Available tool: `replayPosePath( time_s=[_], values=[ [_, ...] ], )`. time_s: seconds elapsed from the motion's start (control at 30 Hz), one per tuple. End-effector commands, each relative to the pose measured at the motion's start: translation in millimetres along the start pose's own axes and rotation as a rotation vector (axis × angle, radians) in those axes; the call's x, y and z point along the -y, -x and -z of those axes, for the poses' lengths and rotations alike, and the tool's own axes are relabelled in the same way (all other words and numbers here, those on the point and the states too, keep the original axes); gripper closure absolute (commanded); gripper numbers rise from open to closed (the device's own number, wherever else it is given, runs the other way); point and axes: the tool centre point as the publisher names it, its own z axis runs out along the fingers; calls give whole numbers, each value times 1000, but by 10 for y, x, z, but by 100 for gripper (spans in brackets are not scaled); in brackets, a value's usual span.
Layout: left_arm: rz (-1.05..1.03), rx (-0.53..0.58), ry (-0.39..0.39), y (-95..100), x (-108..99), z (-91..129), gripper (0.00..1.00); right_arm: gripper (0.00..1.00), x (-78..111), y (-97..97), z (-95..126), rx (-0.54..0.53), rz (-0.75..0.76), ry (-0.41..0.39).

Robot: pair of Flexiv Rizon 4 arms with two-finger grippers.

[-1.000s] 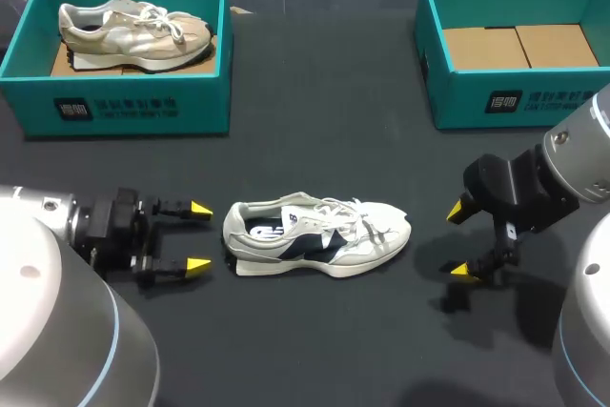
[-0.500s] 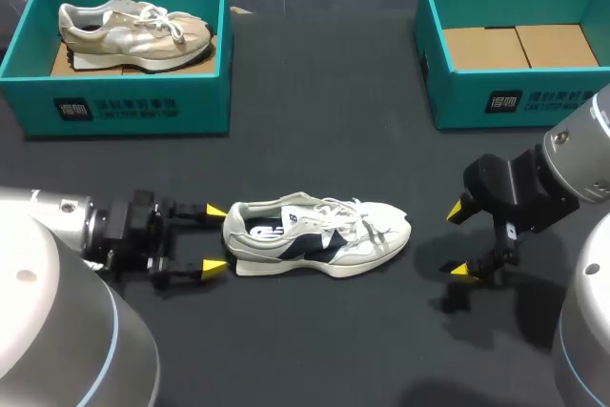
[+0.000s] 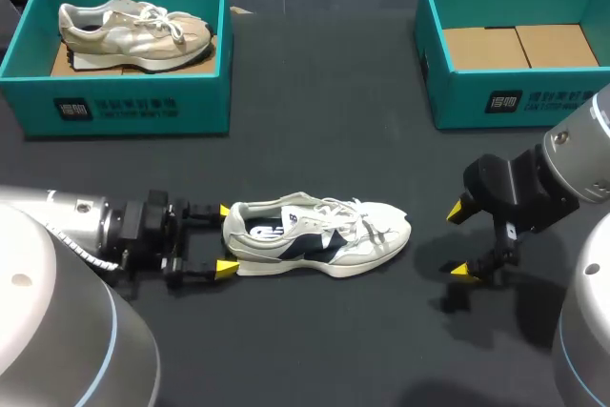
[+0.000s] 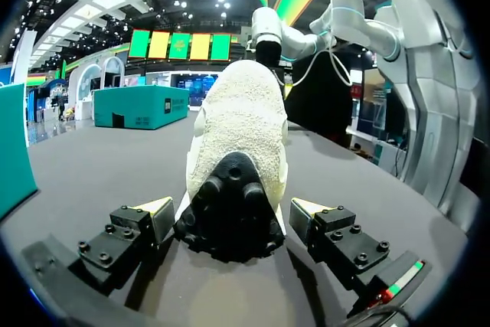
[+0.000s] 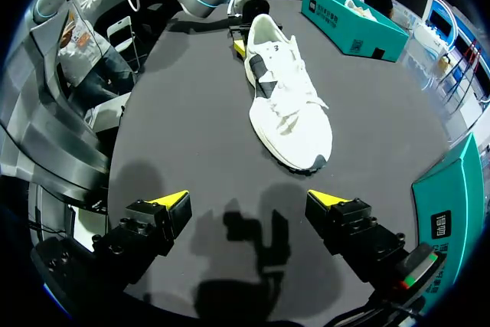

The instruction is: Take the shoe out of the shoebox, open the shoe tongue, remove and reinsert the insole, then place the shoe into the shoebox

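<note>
L gripper (image 3: 226,239) straddles shoe (image 3: 319,235) heel, fingers spread, no grip yet.
Shoe on table (image 3: 315,140); R gripper (image 3: 461,240) off its toe, also spread. If L closes off-centre, heel may slip & shoe twist.

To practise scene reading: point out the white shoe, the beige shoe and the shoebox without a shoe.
white shoe (image 3: 319,235), head view, its navy side panel.
beige shoe (image 3: 133,35), head view, its side.
shoebox without a shoe (image 3: 457,107), head view, front wall.
</note>
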Motion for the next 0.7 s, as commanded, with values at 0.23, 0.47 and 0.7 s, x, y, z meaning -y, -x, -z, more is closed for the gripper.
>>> replayPosePath(
  time_s=[0.23, 0.47, 0.7],
  values=[
    [-10, -8, -10, 48, -5, -125, 0, 0, -3, -17, 3, 3, -1, -2],
    [-17, -22, -19, 58, 28, -197, 0, 0, -3, -17, 3, 3, -1, -2],
    [-27, -45, -24, 52, 68, -306, 0, 0, -3, -17, 3, 3, -1, -2]
  ],
)
